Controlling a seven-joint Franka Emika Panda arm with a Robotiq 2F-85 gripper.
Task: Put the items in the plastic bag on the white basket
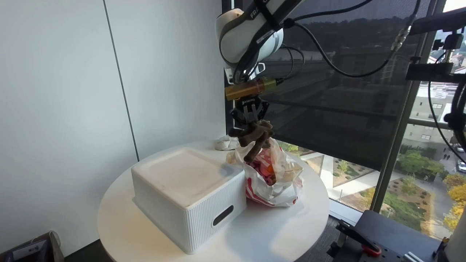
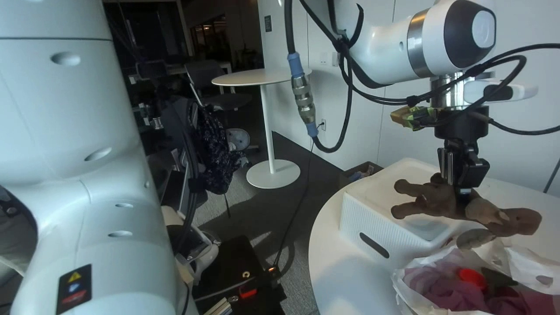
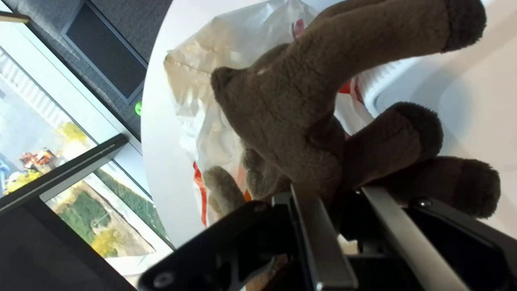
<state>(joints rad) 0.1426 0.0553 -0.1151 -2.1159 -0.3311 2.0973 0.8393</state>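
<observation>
Brown plush toy animal (image 1: 253, 136), pinched in the jaws of the black gripper (image 1: 251, 119), is hanging above the crinkled red-and-white plastic bag (image 1: 279, 191). In an exterior view the bag is resting just right of the ribbed white rectangular basket (image 1: 189, 176) (pink cloth (image 2: 446, 284) and an orange-red round item (image 2: 472, 278) are showing inside the bag).

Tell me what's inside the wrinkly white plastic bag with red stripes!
In the bag lie a rumpled pink cloth, a round red-orange thing and a dark greenish piece. Anything beneath is covered.
</observation>
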